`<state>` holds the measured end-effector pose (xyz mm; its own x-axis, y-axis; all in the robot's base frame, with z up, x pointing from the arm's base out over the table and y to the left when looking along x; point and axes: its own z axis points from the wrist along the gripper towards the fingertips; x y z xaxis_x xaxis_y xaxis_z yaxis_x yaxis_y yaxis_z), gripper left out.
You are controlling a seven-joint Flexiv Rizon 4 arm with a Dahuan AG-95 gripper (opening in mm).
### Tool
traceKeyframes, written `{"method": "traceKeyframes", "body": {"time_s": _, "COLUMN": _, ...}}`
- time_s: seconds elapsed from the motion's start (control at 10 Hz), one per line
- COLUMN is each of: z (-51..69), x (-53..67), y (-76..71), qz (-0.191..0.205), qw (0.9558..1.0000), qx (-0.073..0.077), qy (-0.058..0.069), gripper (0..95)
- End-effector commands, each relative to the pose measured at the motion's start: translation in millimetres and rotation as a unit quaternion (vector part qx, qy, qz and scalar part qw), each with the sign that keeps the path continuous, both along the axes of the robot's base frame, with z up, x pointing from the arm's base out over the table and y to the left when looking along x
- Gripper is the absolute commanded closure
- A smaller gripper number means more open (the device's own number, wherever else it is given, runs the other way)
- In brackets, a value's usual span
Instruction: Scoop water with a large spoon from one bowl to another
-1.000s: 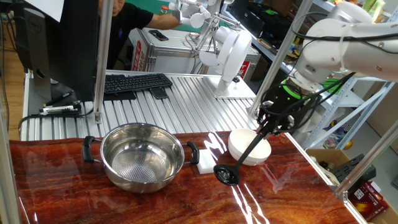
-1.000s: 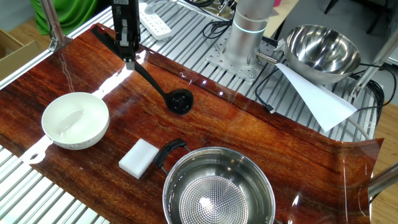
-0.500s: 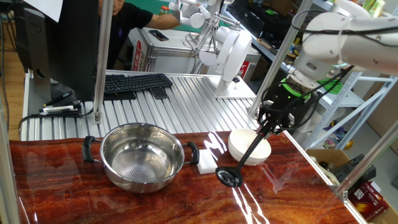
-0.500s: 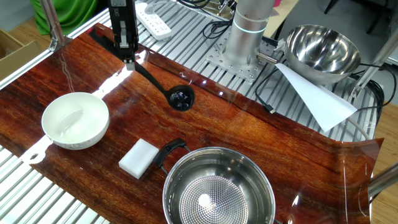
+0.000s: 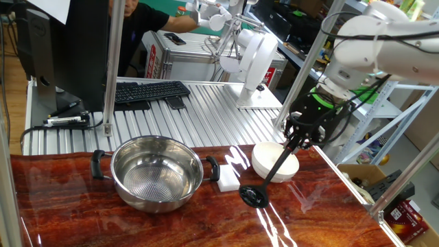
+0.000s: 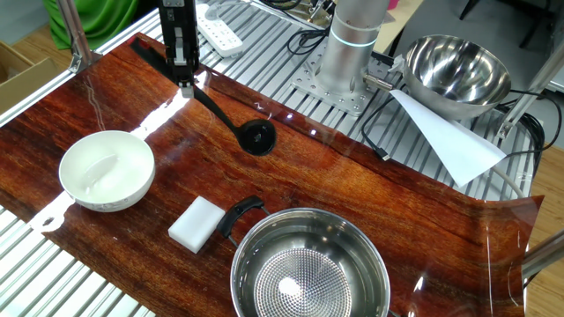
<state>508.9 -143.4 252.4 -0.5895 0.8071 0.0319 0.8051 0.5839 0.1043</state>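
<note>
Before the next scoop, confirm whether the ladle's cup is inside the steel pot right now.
No: the ladle's cup hangs over bare wooden tabletop, clear of the steel pot, with the pincer holding its handle.

Gripper (image 5: 300, 139) holds ladle (image 5: 269, 180) beside white bowl (image 5: 275, 162).

The reddish wood-grain tabletop (image 6: 370, 189) carries steel pot (image 6: 308, 273), white bowl (image 6: 106, 170), white block (image 6: 196, 223).

No legible text, labels, brands or numbers in either view.
</note>
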Motion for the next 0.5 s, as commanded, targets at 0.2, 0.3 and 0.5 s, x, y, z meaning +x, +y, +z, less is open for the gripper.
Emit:
{"method": "traceKeyframes", "body": {"time_s": 0.2, "z": -0.3, "x": -1.1, "y": -0.2, "qz": 0.028, "qw": 0.9995, "qx": -0.007, "qy": 0.011, "gripper": 95.0}}
{"method": "traceKeyframes", "body": {"time_s": 0.3, "z": -0.3, "x": -1.1, "y": -0.2, "qz": 0.028, "qw": 0.9994, "qx": -0.007, "qy": 0.017, "gripper": 95.0}}
{"method": "traceKeyframes", "body": {"time_s": 0.5, "z": -0.3, "x": -1.1, "y": -0.2, "qz": 0.037, "qw": 0.9992, "qx": -0.004, "qy": 0.016, "gripper": 95.0}}
